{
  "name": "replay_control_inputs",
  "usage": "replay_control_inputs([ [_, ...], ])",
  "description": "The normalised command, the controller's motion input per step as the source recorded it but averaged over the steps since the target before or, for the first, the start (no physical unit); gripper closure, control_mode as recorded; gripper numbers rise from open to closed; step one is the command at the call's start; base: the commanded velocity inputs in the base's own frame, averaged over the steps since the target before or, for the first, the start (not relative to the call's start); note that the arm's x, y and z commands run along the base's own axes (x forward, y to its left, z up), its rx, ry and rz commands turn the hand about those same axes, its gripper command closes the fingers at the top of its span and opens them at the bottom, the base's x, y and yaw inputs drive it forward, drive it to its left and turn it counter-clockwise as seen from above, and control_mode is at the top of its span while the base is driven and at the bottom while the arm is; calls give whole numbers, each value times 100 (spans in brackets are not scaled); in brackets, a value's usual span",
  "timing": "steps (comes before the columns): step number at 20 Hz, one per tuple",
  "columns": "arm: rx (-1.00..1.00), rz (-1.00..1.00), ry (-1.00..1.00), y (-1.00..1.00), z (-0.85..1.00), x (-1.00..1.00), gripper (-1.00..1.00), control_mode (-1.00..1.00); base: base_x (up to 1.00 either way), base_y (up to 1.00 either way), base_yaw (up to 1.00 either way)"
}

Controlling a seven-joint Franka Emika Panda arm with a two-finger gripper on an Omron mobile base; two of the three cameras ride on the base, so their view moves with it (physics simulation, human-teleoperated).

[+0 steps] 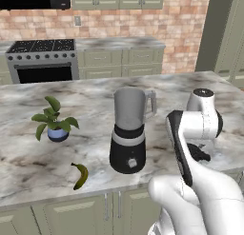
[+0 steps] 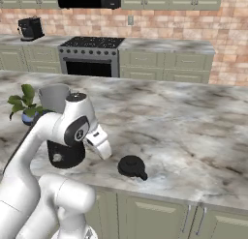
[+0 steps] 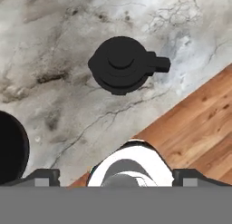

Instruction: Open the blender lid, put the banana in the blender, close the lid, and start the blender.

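Note:
The blender [image 1: 128, 134] stands on the marble counter with its grey jar uncovered at the top. Its black lid [image 2: 131, 166] lies flat on the counter to the blender's right, near the front edge, knob up and tab to the side. In the hand view the lid [image 3: 122, 64] sits ahead of my gripper [image 3: 117, 177], whose fingertips [image 3: 43, 176] stand wide apart with nothing between them. My gripper [image 2: 104, 151] hangs above the counter between blender and lid. The banana [image 1: 81, 175] lies near the front edge, left of the blender.
A potted plant [image 1: 55, 120] stands left of the blender. The counter's front edge runs close by the lid, with wooden floor [image 3: 199, 123] beyond it. A stove [image 1: 43, 60] sits against the back brick wall.

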Motion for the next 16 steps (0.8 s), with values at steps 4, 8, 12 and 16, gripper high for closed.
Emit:
replay_control_inputs([
  [4,-6,12,0,100,29,-42,-100,-100,0,0,0],
  [8,-8,23,0,100,4,-24,-100,-100,0,0,0],
  [12,-6,28,6,100,-2,-9,-100,-100,0,0,0],
  [16,-5,29,15,100,-17,0,-100,-100,0,0,0],
])
